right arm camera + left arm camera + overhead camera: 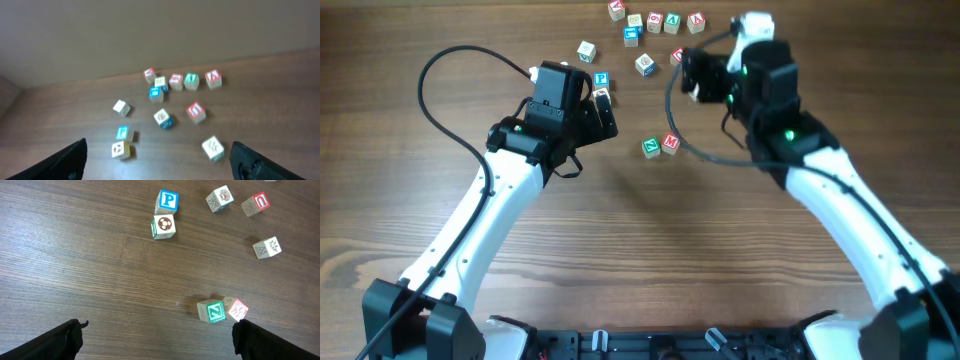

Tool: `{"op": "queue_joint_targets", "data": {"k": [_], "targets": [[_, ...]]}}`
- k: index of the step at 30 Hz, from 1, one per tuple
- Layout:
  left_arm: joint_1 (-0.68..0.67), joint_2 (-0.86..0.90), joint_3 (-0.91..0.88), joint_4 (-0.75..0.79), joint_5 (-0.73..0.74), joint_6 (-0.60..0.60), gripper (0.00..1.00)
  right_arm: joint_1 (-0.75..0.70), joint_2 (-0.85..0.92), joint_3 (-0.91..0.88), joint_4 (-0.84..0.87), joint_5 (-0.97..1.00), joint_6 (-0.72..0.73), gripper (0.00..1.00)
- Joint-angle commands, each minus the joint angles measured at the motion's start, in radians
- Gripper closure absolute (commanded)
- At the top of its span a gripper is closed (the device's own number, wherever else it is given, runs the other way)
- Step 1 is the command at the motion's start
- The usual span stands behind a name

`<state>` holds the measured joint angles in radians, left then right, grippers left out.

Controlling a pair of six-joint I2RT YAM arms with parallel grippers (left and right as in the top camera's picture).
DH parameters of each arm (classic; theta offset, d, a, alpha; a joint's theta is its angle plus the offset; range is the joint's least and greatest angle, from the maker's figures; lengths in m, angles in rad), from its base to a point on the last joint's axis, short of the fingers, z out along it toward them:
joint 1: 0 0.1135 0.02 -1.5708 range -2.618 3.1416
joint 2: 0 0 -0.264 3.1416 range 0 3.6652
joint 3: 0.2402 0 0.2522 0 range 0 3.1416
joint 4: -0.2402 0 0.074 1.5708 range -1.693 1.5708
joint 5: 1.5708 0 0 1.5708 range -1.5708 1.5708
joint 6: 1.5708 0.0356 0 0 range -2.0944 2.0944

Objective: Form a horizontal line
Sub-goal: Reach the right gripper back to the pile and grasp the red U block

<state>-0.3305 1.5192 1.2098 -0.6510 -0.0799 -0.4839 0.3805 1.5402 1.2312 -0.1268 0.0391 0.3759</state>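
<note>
The green "N" cube (pixel 651 147) and the red "M" cube (pixel 670 143) sit touching side by side mid-table. They also show in the left wrist view, the green one (pixel 215 311) left of the red one (pixel 236 308). The red arch-letter cube (pixel 677 55) lies apart, farther back, at the fingers of my right gripper (pixel 692 75); it shows in the right wrist view (pixel 195 112). My right gripper (pixel 160 167) is open and empty. My left gripper (pixel 600 115) (pixel 160 345) is open and empty, left of the pair.
A blue "P" cube (pixel 167 200) and a football-picture cube (pixel 163 226) stand by the left gripper. Several more cubes form a cluster at the table's back edge (pixel 654 22). A pale cube (pixel 213 148) lies near the right finger.
</note>
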Motion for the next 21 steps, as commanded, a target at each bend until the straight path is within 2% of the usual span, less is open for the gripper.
{"op": "queue_joint_targets", "data": {"k": [1, 7, 10, 14, 17, 18, 21], "targets": [[0.003, -0.008, -0.006, 0.003, 0.005, 0.005, 0.0, -0.002, 0.149, 0.204, -0.068, 0.029, -0.087, 0.08], [0.003, -0.008, -0.006, 0.002, 0.005, 0.005, 0.0, -0.004, 0.435, 0.502, -0.242, 0.029, -0.088, 0.07], [0.003, -0.008, -0.006, 0.003, 0.005, 0.005, 0.0, -0.013, 0.546, 0.59, -0.277, 0.028, -0.075, 0.08], [0.003, -0.008, -0.006, 0.004, 0.005, 0.004, 0.0, -0.034, 0.625, 0.609, -0.248, -0.018, -0.027, 0.07], [0.002, -0.008, -0.006, 0.027, 0.025, 0.004, 0.0, -0.054, 0.665, 0.609, -0.224, -0.138, -0.006, 0.07], [0.001, -0.008, -0.006, 0.04, 0.027, 0.004, 0.0, -0.06, 0.707, 0.609, -0.187, -0.266, -0.01, 0.07], [0.001, 0.001, -0.006, 0.055, 0.027, 0.004, 0.0, -0.056, 0.749, 0.609, -0.147, -0.313, -0.009, 0.07]]}}
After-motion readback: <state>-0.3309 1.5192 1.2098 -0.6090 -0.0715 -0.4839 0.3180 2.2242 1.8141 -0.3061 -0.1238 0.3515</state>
